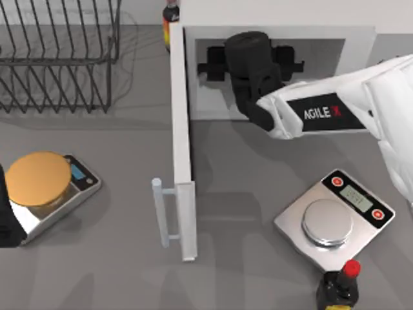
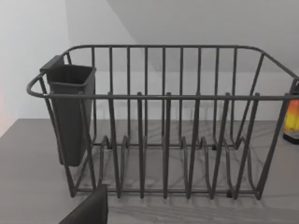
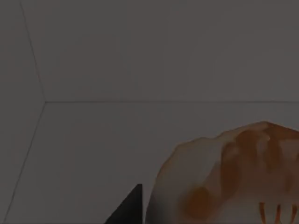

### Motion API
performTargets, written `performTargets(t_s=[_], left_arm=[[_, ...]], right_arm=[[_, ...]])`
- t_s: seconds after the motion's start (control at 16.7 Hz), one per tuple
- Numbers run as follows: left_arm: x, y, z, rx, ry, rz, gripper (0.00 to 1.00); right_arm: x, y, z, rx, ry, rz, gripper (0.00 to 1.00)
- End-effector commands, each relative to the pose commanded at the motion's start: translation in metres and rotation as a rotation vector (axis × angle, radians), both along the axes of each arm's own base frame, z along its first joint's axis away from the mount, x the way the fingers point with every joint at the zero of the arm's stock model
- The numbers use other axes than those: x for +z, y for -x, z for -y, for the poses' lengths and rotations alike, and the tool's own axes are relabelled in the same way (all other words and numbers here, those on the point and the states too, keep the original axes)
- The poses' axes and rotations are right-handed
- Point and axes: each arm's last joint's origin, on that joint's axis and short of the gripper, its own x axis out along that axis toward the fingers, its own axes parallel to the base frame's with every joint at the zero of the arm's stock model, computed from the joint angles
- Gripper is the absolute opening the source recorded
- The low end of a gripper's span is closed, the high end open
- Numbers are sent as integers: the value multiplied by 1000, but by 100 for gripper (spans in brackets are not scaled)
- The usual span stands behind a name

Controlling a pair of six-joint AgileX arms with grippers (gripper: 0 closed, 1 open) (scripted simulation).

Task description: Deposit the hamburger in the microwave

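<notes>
white microwave point(image 1: 277, 29) at the counter's far edge, right of centre, door point(image 1: 181, 142) swung fully out toward the near side, bar handle point(image 1: 162, 213) on its left face. pale grey cavity exposed. right arm point(image 1: 335, 110) reaching in from the right side, marked agilex on its white sleeve; right tool point(image 1: 248, 61) black, placed inside the cavity. state of the right tool: cannot tell, fingers masked by the wrist from above.

hamburger point(image 3: 229, 179) seen in the right wrist view, pale tan with orange patches, close before the camera, against the cavity's grey floor and back wall. inside the microwave. resting on the floor or gripped: cannot tell. dark finger tip point(image 3: 128, 207) just beside it.

left tool point(image 1: 8, 219) at the top view's left edge, near side, parked beside a scale with an orange disc point(image 1: 37, 179). state: cannot tell.

other items on the grey counter point(image 1: 116, 271): wire dish rack point(image 2: 163, 140) at the far left, dark cutlery cup point(image 2: 70, 112) hung on one end; silver scale point(image 1: 335, 216) at the near right, round pan bare; dark bottle with red cap point(image 1: 339, 290) just near of that scale; second bottle point(image 1: 170, 22) at the far edge, just left of the microwave.
</notes>
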Motion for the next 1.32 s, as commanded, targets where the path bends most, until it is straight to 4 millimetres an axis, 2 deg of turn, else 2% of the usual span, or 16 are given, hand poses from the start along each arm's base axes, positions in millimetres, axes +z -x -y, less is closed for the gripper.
performTargets(t_s=[0.12,0.18,0.6,0.66,0.9,1.08,1.2,1.32], left_arm=[[0,0,0,0,0,0,100],[0,0,0,0,0,0,100],[0,0,0,0,0,0,100],[0,0,0,0,0,0,100],[0,0,0,0,0,0,100],[0,0,0,0,0,0,100],[0,0,0,0,0,0,100],[0,0,0,0,0,0,100]], right_arm=[[0,0,0,0,0,0,98],[0,0,0,0,0,0,100],[0,0,0,0,0,0,100],[7,37,-15,-12,11,28,100],[21,50,-18,-23,-12,72,100],[37,82,-20,-24,-42,99,100],[32,117,-19,-22,-37,78,100],[16,156,-17,-19,1,38,100]])
